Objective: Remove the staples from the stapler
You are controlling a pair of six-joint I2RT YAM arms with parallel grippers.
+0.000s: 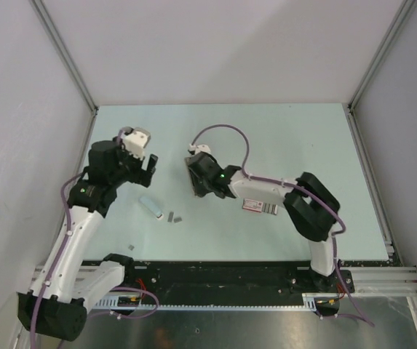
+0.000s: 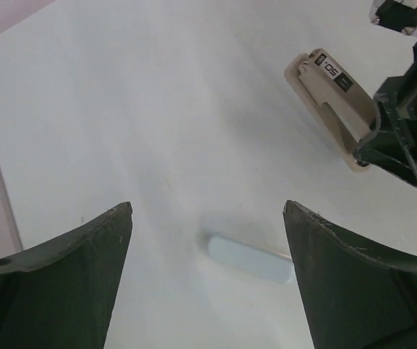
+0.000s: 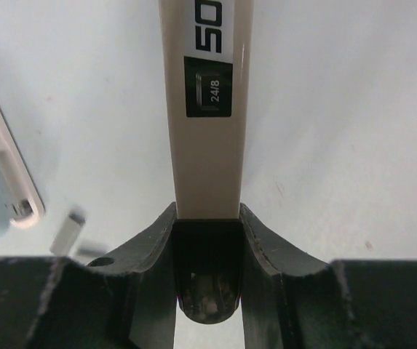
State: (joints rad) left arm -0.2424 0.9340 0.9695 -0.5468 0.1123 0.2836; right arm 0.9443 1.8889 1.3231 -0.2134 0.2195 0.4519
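On your left, the left gripper (image 2: pixel 207 209) hangs above the pale table (image 1: pixel 281 138) with its fingers (image 2: pixel 62 276) spread wide and nothing between them. Its wrist camera looks down past both fingers at the stapler (image 2: pixel 248 256), which lies flat on the table, apart from either finger. From above, you see that pale-blue stapler lying at a slant, nearer the arm bases than the left gripper and touched by neither arm. Just to its right lie the staples (image 1: pixel 170 216), one small grey piece with a second beside it, both loose on the table and clear of the stapler. Another small grey scrap (image 1: pixel 132 248) sits closer to the arm bases, left of the stapler; you cannot tell what it is. Further right, the right gripper (image 3: pixel 208 218) is clamped on the end of a beige bar (image 3: pixel 207 109) printed with 50 and 24/8, and the bar sticks straight out from between its fingers. Its wrist camera catches the stapler's end at the left edge, with a staple piece near it. Rightmost, a flat red, white and grey box (image 1: pixel 259 206) lies on the table just beside the right forearm
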